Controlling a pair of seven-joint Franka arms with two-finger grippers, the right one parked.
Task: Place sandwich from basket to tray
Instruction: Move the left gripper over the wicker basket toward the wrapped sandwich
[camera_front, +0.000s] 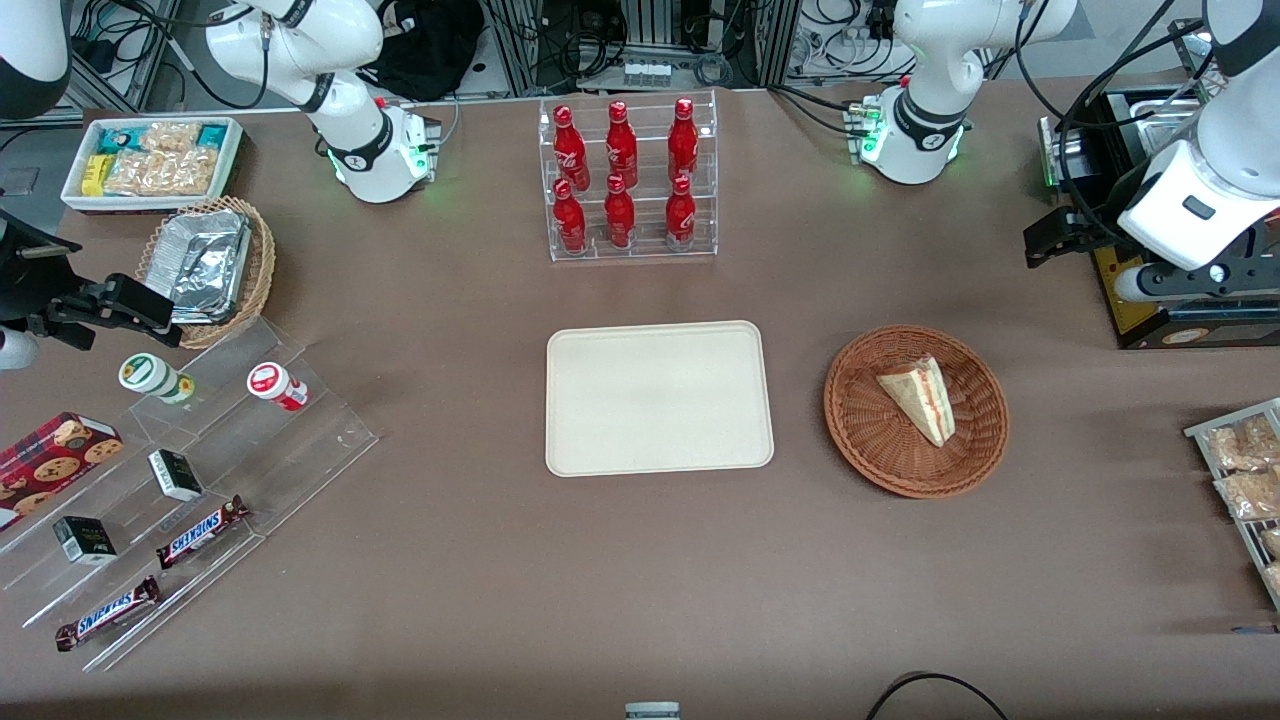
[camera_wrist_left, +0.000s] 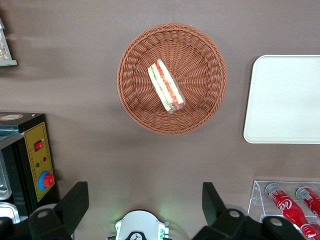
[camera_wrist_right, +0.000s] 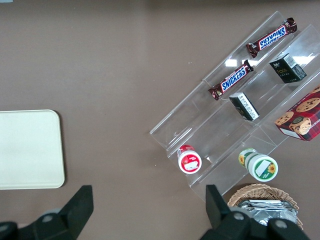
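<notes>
Front view, sandwich (camera_front: 922, 398): a pale triangular wedge with red and green filling on its cut edge; it lies inside the round reddish-brown basket (camera_front: 868, 432).
Front view, tray (camera_front: 658, 397): cream, flat, beside the basket, toward the parked arm's end.
Front view, gripper (camera_front: 1050, 239): raised above the table toward the working arm's end, well apart from the basket.
Left wrist view, sandwich (camera_wrist_left: 166, 86): lies near the middle of the basket (camera_wrist_left: 200, 55), wrapped in clear film.
Left wrist view, gripper (camera_wrist_left: 142, 200): fingers (camera_wrist_left: 75, 202) spread wide and holding nothing.

cola bottles (camera_front: 624, 178) in clear rack | Snickers bars (camera_front: 203, 530) on acrylic steps (camera_front: 215, 470) | cookie box (camera_front: 52, 452) | foil containers (camera_front: 205, 262) in tan basket | snack bin (camera_front: 152, 160)
</notes>
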